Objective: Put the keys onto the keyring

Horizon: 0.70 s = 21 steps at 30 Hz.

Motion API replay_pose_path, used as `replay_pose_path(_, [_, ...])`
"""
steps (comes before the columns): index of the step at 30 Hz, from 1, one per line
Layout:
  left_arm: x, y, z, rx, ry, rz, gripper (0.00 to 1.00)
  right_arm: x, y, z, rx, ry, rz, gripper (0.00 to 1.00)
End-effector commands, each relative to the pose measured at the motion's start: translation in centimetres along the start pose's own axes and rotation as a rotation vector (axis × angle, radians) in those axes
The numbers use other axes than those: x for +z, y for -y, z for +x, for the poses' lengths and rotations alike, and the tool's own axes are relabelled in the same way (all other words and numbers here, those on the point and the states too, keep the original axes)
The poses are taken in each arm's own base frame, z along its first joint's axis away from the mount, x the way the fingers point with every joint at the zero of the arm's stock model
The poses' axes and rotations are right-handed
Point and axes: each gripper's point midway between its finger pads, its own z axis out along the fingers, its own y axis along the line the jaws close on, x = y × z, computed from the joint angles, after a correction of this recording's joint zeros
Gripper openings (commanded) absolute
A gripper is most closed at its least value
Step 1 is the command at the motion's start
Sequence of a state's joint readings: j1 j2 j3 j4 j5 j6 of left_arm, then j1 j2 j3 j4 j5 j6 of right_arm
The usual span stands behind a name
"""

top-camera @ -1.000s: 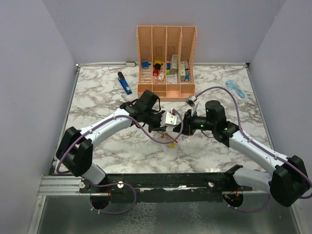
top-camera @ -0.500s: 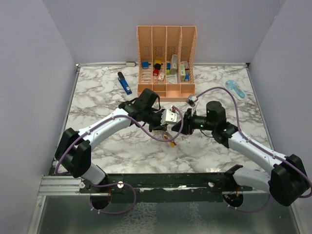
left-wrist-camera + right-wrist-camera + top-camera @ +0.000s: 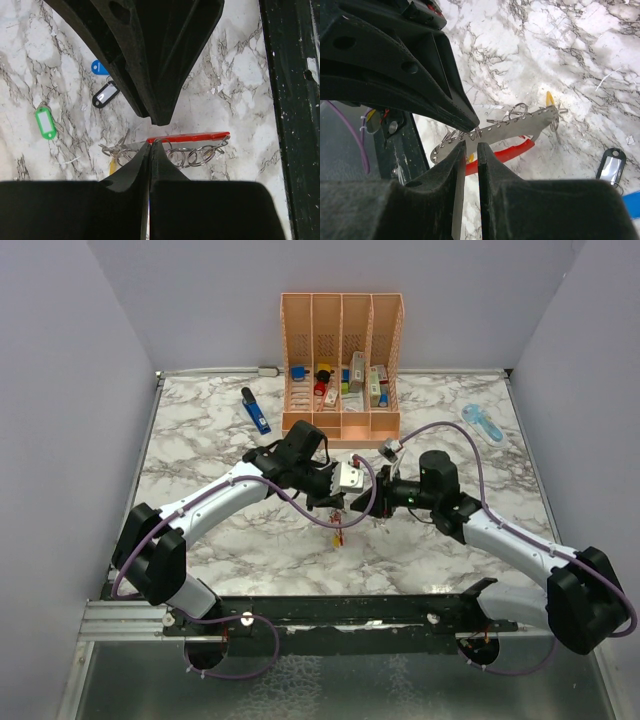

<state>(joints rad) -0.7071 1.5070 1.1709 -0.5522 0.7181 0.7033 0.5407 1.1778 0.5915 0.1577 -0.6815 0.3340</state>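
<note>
Pinches keyring point(image 3: 200, 136) by one end in shut left fingers point(image 3: 127, 172), above the surface point(image 3: 240, 75). Lies lengthwise toward right fingers point(image 3: 495, 180), narrowed at its ringed end, grip unclear. Leaves loose keys point(image 3: 46, 122) below.

Smooth, veined marble look with a soft sheen across the table point(image 3: 200, 440). Glossy red, plastic-like finish on the keyring point(image 3: 192, 136), alongside a satin grey metal strip point(image 3: 515, 129) and bright wire rings point(image 3: 192, 156). Shiny coloured plastic on the keys point(image 3: 46, 122). Matt black, faintly grainy plastic on the left gripper point(image 3: 150, 147). Perforated peach plastic for the organizer point(image 3: 342, 315).
</note>
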Motion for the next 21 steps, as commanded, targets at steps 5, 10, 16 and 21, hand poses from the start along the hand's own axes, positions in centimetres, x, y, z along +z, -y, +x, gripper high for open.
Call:
replay_pose_path(5, [-1.1,0.1,-3.2,0.018,0.098,-0.003,0.00,0.5,0.3,-0.9,-0.059,0.052,-0.013,0.19])
replay_pose_path(10, [-1.1,0.3,-3.2,0.001,0.102,0.009,0.00,0.7,0.4,-0.1,-0.071,0.046,-0.039,0.19])
replay_pose_path(16, [-1.1,0.7,-3.4,-0.009,0.110,0.023,0.00,0.7,0.3,0.7,-0.085,0.057,-0.066,0.19])
replay_pose_path(21, [-1.2,0.8,-3.7,-0.021,0.122,0.030,0.00,0.9,-0.1,0.8,-0.086,0.071,-0.092,0.20])
